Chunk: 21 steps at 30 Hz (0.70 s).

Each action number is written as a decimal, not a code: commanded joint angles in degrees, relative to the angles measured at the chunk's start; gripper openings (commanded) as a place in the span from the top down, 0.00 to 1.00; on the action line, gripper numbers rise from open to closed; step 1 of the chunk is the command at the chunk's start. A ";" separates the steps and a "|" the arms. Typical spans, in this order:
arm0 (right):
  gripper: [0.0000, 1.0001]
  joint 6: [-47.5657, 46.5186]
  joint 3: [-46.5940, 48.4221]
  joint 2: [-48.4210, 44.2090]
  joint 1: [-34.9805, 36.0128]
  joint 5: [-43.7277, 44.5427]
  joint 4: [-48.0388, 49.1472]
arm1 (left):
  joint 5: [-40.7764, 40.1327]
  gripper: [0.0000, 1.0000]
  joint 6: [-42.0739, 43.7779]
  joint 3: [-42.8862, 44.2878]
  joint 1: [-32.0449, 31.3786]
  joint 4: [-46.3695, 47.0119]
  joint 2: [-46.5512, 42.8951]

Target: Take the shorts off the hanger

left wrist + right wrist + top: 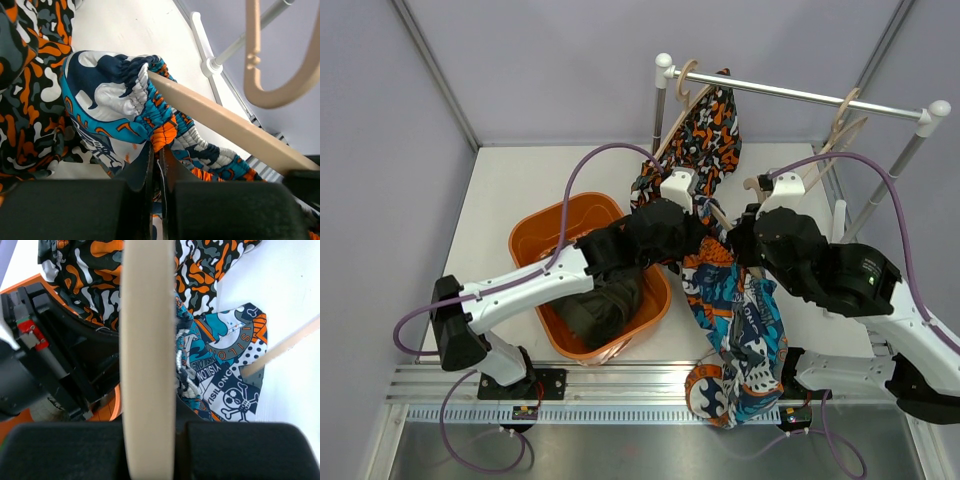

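While the left gripper (158, 156) pinches the gathered waistband of the swirl-print shorts (110, 100) at lower centre of its view, the right gripper (149, 437) is clamped on the beige hanger (147, 340) running into that waistband. In the top view the shorts stretch lengthwise from frame centre toward the bottom edge.

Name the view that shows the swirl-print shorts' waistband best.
Left wrist: the gathered waistband wraps the hanger close up. Top external shows the shorts draping, their waistband hidden. Right wrist catches only a printed patch behind the hanger.
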 commanded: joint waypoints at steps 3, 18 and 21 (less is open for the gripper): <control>1.00 1.19 0.60 -2.18 1.18 -2.08 1.25 | -2.81 1.00 0.80 3.93 3.07 -0.25 2.20; 1.00 2.24 1.22 -8.95 2.06 -2.70 -4.64 | -3.87 1.00 0.63 11.59 8.70 -2.98 9.76; 1.00 2.07 1.57 -10.00 1.97 -3.13 -4.73 | -3.52 1.00 0.19 11.06 9.05 -2.98 11.08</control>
